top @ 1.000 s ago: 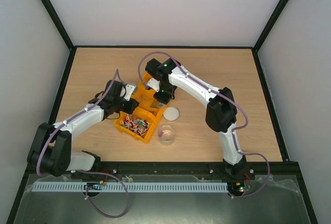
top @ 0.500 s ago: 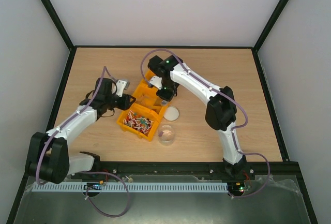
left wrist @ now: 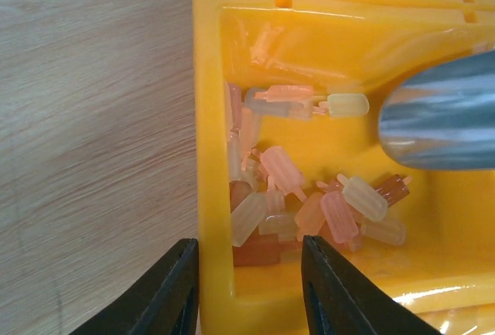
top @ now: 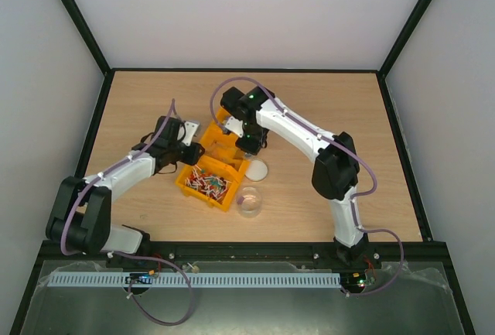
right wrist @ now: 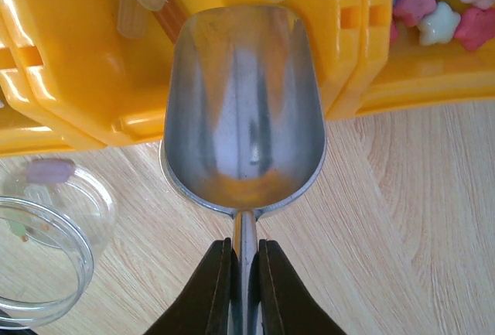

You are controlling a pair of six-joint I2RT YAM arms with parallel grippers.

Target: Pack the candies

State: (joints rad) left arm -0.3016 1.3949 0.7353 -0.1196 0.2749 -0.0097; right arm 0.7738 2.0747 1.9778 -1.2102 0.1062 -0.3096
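Left gripper [left wrist: 249,240] jaws apart, straddling one side wall of the yellow plastic bin [left wrist: 209,118], gap visible on the inner side, nothing clamped. Right gripper [right wrist: 244,244] jaws closed on the thin stem of one metal scoop [right wrist: 244,111]: smooth, dull-shiny, rounded bowl, empty, held level above the bin's edge and the wooden table [top: 348,118]. The bin is moulded and glossy, with slotted dividers. The compartment under the left jaws holds over a dozen translucent lolly-shaped pieces [left wrist: 282,172], pale pink, orange and yellow. The candies [right wrist: 433,2] lie in the adjoining compartment: small, glossy, lobed, pink, blue and white, only a handful in view. The near compartment in the top view holds red-and-white stick pieces [top: 207,182]. One clear round jar [right wrist: 39,250] stands on the table just beside the bin, with a few small bits inside. One white round lid [top: 257,169] lies flat beside it.
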